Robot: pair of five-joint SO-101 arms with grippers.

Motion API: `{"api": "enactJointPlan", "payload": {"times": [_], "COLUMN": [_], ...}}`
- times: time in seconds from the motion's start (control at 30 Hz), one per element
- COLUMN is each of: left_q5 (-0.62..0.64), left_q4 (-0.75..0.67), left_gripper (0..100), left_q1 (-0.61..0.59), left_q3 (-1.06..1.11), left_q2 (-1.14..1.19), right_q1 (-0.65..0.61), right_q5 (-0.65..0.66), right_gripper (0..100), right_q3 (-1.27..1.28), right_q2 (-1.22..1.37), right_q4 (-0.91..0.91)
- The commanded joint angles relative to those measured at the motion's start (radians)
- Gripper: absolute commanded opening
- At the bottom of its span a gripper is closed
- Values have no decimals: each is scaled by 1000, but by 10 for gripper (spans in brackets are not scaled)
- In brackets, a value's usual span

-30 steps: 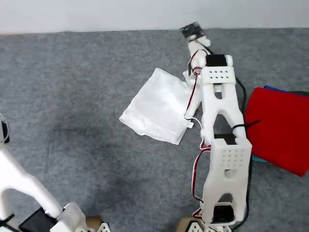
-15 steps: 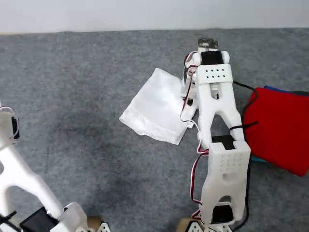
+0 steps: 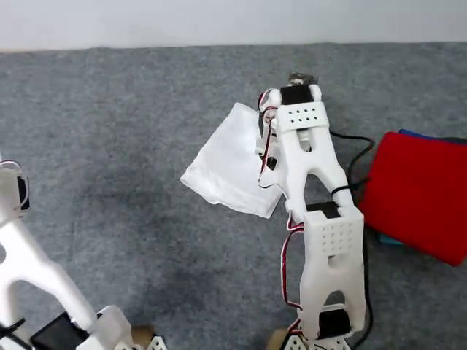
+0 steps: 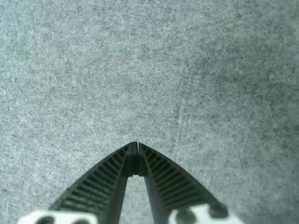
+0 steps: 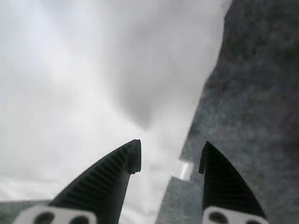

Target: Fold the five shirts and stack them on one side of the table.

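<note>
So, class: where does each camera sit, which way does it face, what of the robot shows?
High view: fixed above, facing down on the table; left arm, right arm show.
Left wrist view: on left arm, facing bare table; shut left hand shows.
Right wrist view: on right arm, facing the white shirt's edge; open right hand shows.
Shared: the white shirt, in high and right wrist views.

— What is there apart from the work itself?
— I see the table (image 3: 102, 95), covered with a grey, rough cloth like carpet. Along its far edge runs a plain pale wall (image 3: 146, 22). At the near edge I see two small brown pieces (image 3: 144, 337), one left, one right; I cannot tell what they are.
— Any marks?
— The cloth looks darker at middle left.
</note>
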Motion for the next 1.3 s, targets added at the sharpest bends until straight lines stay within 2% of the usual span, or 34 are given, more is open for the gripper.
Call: {"api": "enactJointPlan", "payload": {"times": [0.0,0.17,0.4,1.0,1.27], "left_q5": [0,-2,-3,-2,-2], "left_q4": [-66,-133,-138,-135,-135], "left_gripper": [16,16,16,16,16], "left_q1": [5,3,3,5,3], "left_q3": [45,127,133,133,133], "left_q2": [-41,-41,-41,-41,-41], "right_q1": [-35,-64,-31,-1,33], "right_q5": [-20,-21,-17,17,20], "right_gripper": [218,218,218,218,218], "right_q3": [-46,-46,-51,-51,-44], "right_q2": [18,81,171,-13,82], "right_q4": [-36,-41,-41,114,50]}}
